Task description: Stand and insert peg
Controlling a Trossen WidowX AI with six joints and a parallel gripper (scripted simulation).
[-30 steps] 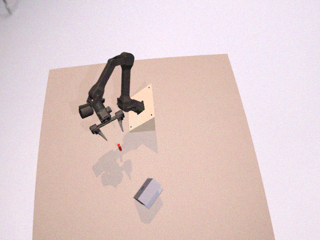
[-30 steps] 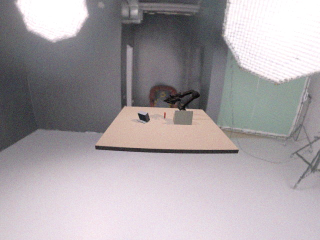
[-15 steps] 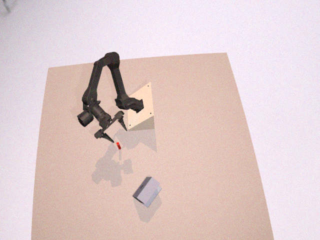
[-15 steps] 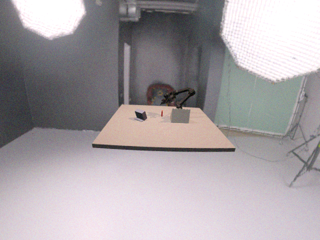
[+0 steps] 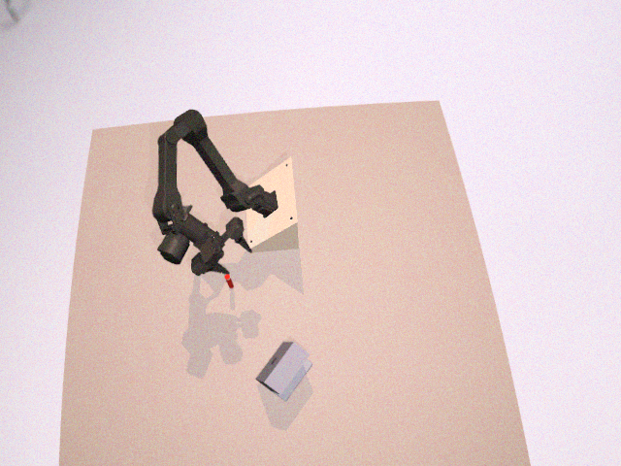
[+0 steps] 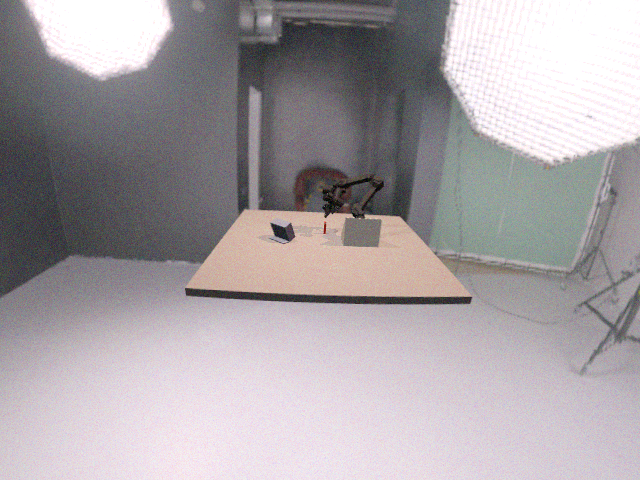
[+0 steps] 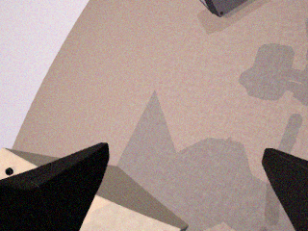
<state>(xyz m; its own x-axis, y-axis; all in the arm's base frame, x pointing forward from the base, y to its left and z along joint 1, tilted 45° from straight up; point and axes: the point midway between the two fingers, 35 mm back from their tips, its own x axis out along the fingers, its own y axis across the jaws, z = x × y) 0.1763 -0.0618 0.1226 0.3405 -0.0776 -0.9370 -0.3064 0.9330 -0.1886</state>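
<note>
Red peg (image 5: pixel 228 281) stands upright on the counter (image 5: pixel 401 301), just below one tip of the fingers (image 5: pixel 226 250), untouched. Fingers spread wide, holding nothing, beside the sloped panel (image 5: pixel 273 200). Stand-up step looks done; next comes re-gripping the peg for insertion.

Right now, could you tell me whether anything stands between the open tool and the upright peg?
Nothing visible does. The red peg stands alone on the table, just past the open tool, which holds nothing.
</note>
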